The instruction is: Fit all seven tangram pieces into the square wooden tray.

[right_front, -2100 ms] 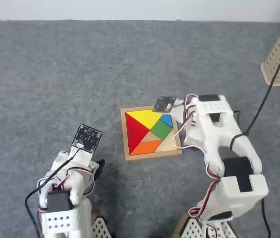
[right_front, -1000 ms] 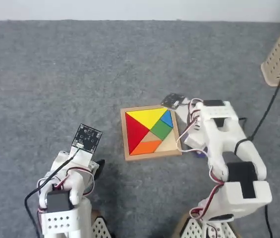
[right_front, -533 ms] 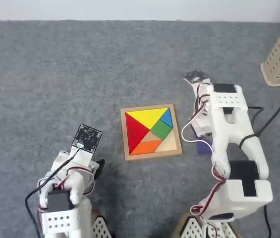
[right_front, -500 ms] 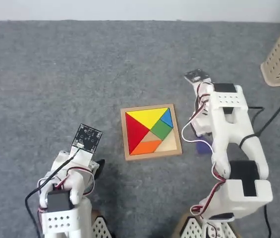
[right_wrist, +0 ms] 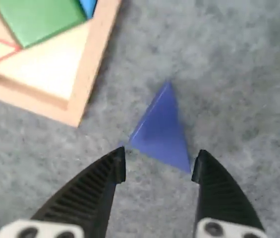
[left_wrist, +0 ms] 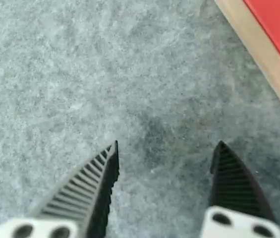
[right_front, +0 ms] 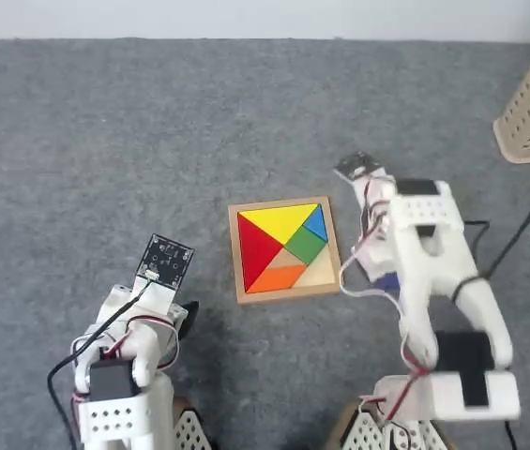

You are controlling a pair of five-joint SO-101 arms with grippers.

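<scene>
Beside tray (right_front: 288,293) again, right end effector (right_wrist: 160,151)

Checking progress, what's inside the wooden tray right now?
In the tray: yellow triangle, red triangle, blue triangle, green square, orange parallelogram; one corner is bare wood. The floor beneath the pieces is covered. The purple triangle lies outside on the carpet.

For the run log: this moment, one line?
tray: triangular gap | purple triangle: on carpet | right gripper: open over it | left gripper: open
</scene>
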